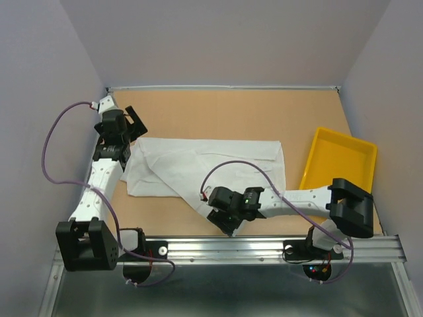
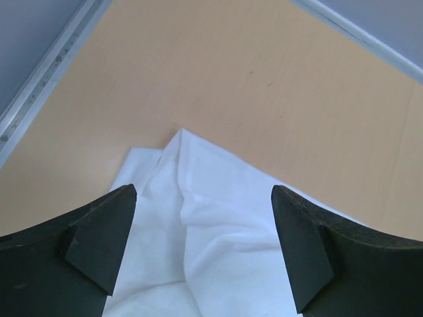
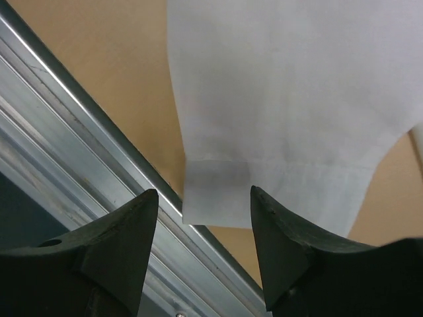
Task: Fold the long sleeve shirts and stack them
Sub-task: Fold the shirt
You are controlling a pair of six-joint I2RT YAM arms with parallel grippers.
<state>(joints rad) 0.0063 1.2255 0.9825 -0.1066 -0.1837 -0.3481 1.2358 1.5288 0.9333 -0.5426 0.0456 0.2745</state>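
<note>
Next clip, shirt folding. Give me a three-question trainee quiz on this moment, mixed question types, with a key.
1. True or false: the white shirt lies inside the yellow tray.
2. What lies between the fingers of the right gripper? A) the shirt's collar B) a sleeve end of the shirt C) the tray's rim
3. Fill in: the left gripper hangs over the shirt's edge with its jaws ____.
Key: 1 false; 2 B; 3 open.
</note>
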